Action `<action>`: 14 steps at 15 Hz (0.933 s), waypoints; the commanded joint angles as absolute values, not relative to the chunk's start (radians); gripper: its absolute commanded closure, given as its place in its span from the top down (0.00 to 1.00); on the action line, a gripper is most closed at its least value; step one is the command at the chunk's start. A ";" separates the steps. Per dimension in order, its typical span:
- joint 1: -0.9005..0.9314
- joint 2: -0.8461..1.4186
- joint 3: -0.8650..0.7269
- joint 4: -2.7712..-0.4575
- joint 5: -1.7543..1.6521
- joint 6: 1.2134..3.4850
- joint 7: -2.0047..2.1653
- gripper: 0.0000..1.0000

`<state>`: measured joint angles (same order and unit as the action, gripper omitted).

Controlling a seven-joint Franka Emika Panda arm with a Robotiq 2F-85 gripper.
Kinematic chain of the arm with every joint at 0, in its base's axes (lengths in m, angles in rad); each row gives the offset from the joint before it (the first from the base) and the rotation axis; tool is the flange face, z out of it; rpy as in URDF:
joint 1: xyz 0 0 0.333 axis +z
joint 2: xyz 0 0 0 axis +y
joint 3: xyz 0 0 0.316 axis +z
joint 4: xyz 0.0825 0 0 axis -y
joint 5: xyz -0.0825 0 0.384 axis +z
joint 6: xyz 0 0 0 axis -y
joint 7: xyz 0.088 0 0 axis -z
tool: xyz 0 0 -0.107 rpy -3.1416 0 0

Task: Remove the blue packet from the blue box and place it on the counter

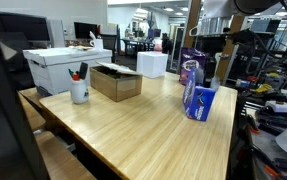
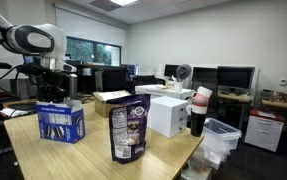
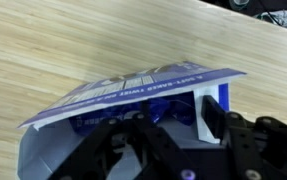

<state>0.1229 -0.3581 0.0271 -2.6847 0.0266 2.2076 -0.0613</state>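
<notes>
The black pincer (image 3: 158, 128) is seen at the open blue cardboard box (image 3: 133, 88) on the light-wood counter (image 3: 63, 40); its grip cannot be told.

An office-style lab, shown by rows of computer monitors (image 2: 235, 76) and ceiling lights (image 2: 113, 4).

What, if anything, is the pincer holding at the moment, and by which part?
It cannot be told. The pincer hangs at the open top of the blue box. A glossy blue patch shows inside, but no grip is visible.
</notes>
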 commanded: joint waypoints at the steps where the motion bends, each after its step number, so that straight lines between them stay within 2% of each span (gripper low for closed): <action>1: 0.131 -0.354 0.028 -2.689 0.060 2.201 -0.114 0.58; 7: 0.122 -0.354 0.032 -2.691 0.047 2.209 -0.111 0.58; 8: 0.096 -0.340 0.029 -2.685 0.017 2.231 -0.085 0.63; 10: 0.074 -0.326 0.029 -2.688 -0.007 2.248 -0.070 0.64; 14: 0.072 -0.316 0.026 -2.694 0.024 2.247 -0.064 0.74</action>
<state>0.0766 -0.3229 0.0218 -2.6859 0.0120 2.2283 -0.0760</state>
